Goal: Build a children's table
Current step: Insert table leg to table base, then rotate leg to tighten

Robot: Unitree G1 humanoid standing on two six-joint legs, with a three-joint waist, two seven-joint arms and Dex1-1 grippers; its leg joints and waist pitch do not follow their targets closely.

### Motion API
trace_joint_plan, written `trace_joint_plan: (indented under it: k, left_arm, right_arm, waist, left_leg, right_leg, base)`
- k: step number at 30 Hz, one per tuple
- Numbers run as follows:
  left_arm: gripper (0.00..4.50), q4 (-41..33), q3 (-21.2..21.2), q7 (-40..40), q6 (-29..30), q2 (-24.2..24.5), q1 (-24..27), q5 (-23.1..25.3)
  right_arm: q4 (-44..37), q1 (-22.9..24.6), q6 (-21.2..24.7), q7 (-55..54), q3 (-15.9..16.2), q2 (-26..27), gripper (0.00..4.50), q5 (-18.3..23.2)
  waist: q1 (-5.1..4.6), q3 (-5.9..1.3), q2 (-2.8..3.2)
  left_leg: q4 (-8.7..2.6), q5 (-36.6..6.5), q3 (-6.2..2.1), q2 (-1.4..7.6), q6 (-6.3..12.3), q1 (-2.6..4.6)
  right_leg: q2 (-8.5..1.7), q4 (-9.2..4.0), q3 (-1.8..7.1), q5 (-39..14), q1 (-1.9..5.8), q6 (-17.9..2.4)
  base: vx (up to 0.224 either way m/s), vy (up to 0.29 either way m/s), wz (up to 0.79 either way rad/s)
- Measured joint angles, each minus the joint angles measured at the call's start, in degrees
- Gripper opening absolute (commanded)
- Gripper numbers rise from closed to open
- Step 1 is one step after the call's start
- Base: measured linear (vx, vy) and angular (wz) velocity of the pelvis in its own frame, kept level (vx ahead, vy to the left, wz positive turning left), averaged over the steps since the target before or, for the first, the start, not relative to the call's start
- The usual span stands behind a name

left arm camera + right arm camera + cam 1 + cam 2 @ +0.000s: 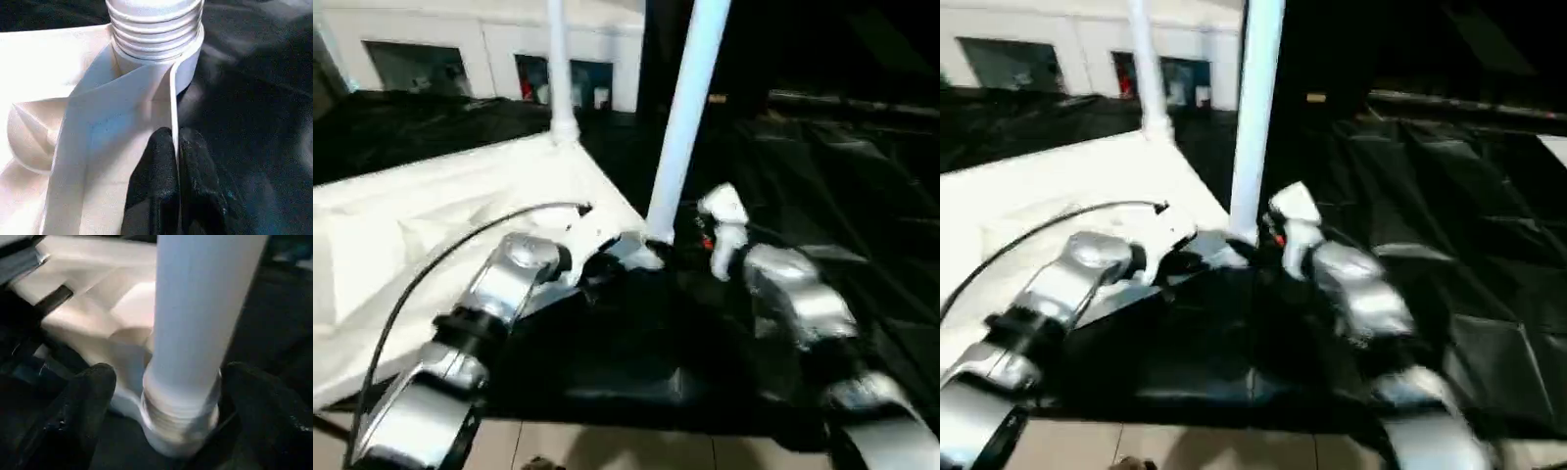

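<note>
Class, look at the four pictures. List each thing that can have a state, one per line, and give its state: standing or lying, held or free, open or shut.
Tabletop: lying on the black sheet, rim up.
Near leg: upright in its corner socket, threads showing, not gripped.
Far leg: upright in its corner socket.
Left gripper: shut on the tabletop's rim.
Right gripper: open, one finger on each side of the near leg's base.

— What do the arms look like?
— Both forearms (499, 284) are rounded silver shells with black bands at the joints (glossy metal). A thin black cable (460, 245) arcs over the left one.
— And the fingers (156, 191)?
— Matte black, slightly scuffed.
</note>
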Motion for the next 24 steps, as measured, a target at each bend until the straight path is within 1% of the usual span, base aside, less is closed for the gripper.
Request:
trace_joint_plan:
  k: [2,6,10,14,19,20,21,23,24]
  left_arm:
    - [0.00,-1.3,0.0,-2.3,-1.0,1.1,1.1,-0.4]
    - [0.00,-5.4,-0.5,-7.5,-1.4,3.7,3.7,-1.9]
    - [0.00,-8.3,-1.5,-11.5,-1.3,4.7,5.1,-2.8]
    - [0.00,-9.2,-1.7,-12.3,-1.1,4.8,5.4,-2.9]
    - [0.00,-10.5,-1.7,-12.8,-0.8,5.0,6.2,-2.9]
    - [0.00,-10.6,-1.7,-13.0,-0.7,5.0,6.2,-2.9]
    - [0.00,-10.6,-1.7,-13.1,-0.7,5.0,6.2,-2.9]
    - [0.00,-10.6,-1.7,-13.3,-0.6,5.0,6.2,-2.9]
    - [0.00,-10.6,-1.7,-13.4,-0.6,5.0,6.2,-2.9]
  right_arm:
    - [-2.9,1.7,1.6,2.7,0.5,-2.5,4.00,0.2]
    - [-6.5,3.7,2.1,6.9,2.7,-5.5,4.00,-0.4]
    - [-8.3,4.2,2.4,8.8,4.3,-6.3,4.00,-0.9]
    - [-10.4,5.0,2.9,10.5,5.0,-7.0,4.00,-0.8]
    - [-10.5,5.9,3.7,11.4,5.6,-7.4,4.00,-0.8]
    - [-10.5,5.9,3.7,11.5,5.8,-7.4,3.82,-0.8]
    - [-10.5,5.9,3.7,11.5,5.9,-7.4,3.82,-0.8]
    - [-10.5,5.9,3.7,11.3,5.9,-7.3,3.61,-1.0]
    - [-10.5,5.9,3.7,11.1,5.9,-7.2,3.61,-1.1]
  waist:
    - [0.21,0.00,0.00]
    - [0.51,0.01,0.01]
    - [1.17,0.04,0.08]
    - [1.38,0.04,0.07]
    - [1.38,0.04,0.07]
    - [1.40,0.04,0.07]
    - [1.42,0.04,0.08]
    - [1.40,0.04,0.07]
    - [1.40,0.04,0.07]
  left_leg:
    - [0.02,0.0,0.02,0.00,-0.01,0.07]
    - [0.04,0.0,0.04,0.04,-0.02,0.11]
    - [0.07,0.0,0.16,0.10,-0.02,0.08]
    - [0.13,0.0,0.19,0.08,-0.02,0.07]
    - [0.13,0.0,0.19,0.07,-0.02,0.08]
    - [0.14,0.0,0.19,0.07,-0.02,0.08]
    - [0.15,0.0,0.19,0.07,-0.02,0.08]
    - [0.20,0.0,0.19,0.07,-0.02,0.08]
    - [0.22,0.0,0.19,0.07,-0.02,0.08]
  right_leg:
    - [0.01,0.06,0.00,0.0,0.02,0.0]
    - [0.00,0.12,0.04,0.0,0.02,0.0]
    - [-0.06,0.12,0.04,0.0,0.03,0.0]
    - [-0.09,0.13,0.06,0.0,0.04,0.0]
    - [-0.08,0.20,0.05,0.0,0.03,0.0]
    - [-0.08,0.21,0.04,0.0,0.03,0.0]
    - [-0.08,0.23,0.05,0.0,0.03,0.0]
    - [-0.08,0.26,0.06,0.0,0.03,0.0]
    - [-0.08,0.27,0.06,0.0,0.03,0.0]
  base:
    - [0.000,0.000,0.00]
    - [0.000,0.000,0.00]
    - [0.000,0.000,0.00]
    - [0.000,0.000,0.00]
    - [0.000,0.000,0.00]
    - [0.000,0.000,0.00]
    - [0.000,0.000,0.00]
    - [0.000,0.000,0.00]
    - [0.000,0.000,0.00]
